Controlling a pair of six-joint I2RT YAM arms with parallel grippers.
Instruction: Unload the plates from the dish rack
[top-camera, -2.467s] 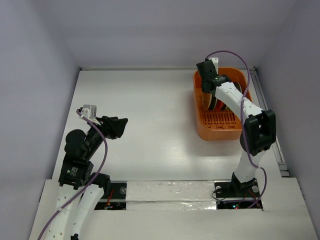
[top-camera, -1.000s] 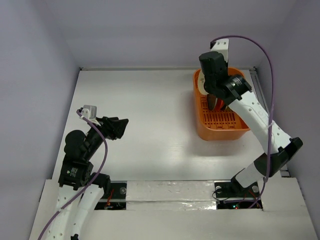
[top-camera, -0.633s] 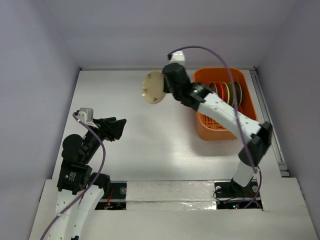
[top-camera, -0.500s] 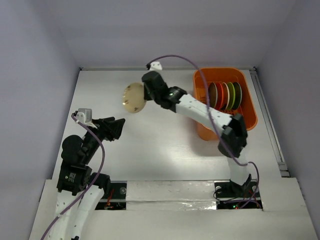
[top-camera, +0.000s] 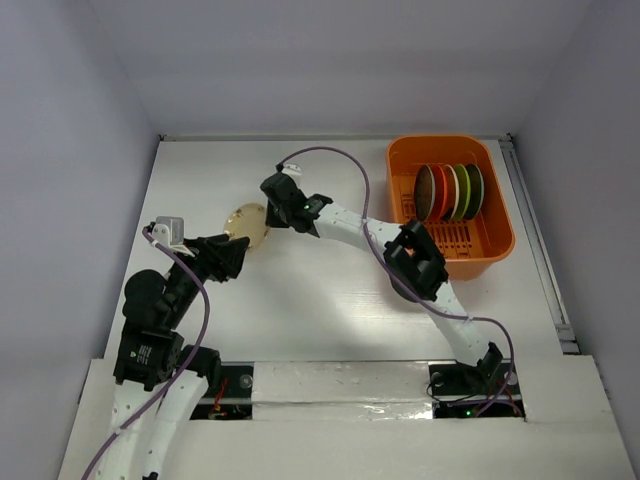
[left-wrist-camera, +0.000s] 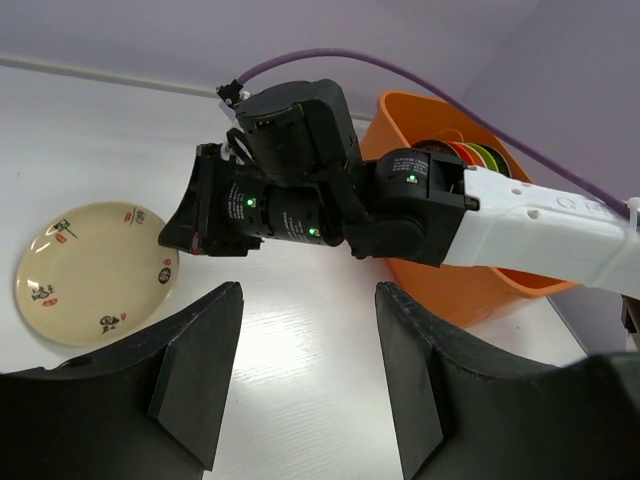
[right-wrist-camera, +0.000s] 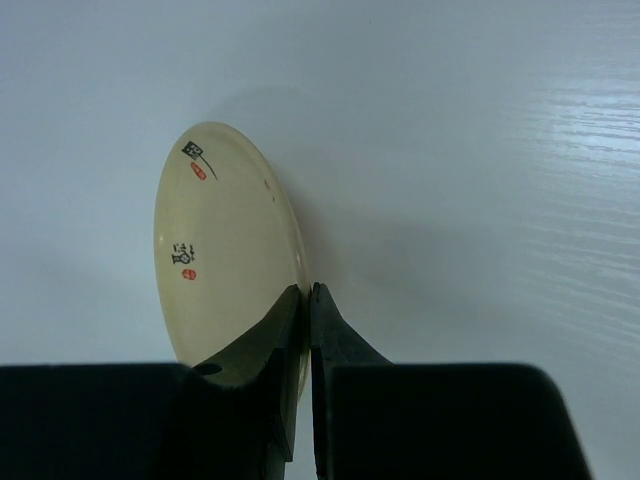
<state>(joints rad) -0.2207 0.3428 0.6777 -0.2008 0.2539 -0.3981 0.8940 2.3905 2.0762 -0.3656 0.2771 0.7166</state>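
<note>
The right claw (right-wrist-camera: 305, 290) is clamped on the rim of a cream plate (right-wrist-camera: 225, 250), and that thin bite is all that holds it. The plate stands on edge, tilted, with its face turned to the claw's left and most of its weight hanging out past the fingertips. With so little rim held, I judge the plate could pivot or slip free if the arm jolts. From these views I cannot tell whether its lower edge touches the desk (top-camera: 330, 300) yet. Let go while it is this steep, it would likely tip over, clatter or roll rather than settle flat.

The left claw (left-wrist-camera: 308, 292) is open and empty, just beyond the plate from the right claw. The two are close enough that a careless sweep could knock them together or catch the plate between them.

The dish rack (top-camera: 455, 262) lies well back along the right arm, behind the claw, with five plates (top-camera: 450, 192) upright in a row inside.

Two and a half seconds ago the right claw was down in the rack. Half a second ago it carried the plate high over the middle of the desk. Now it is lower and nearer the left arm, which has barely shifted.
</note>
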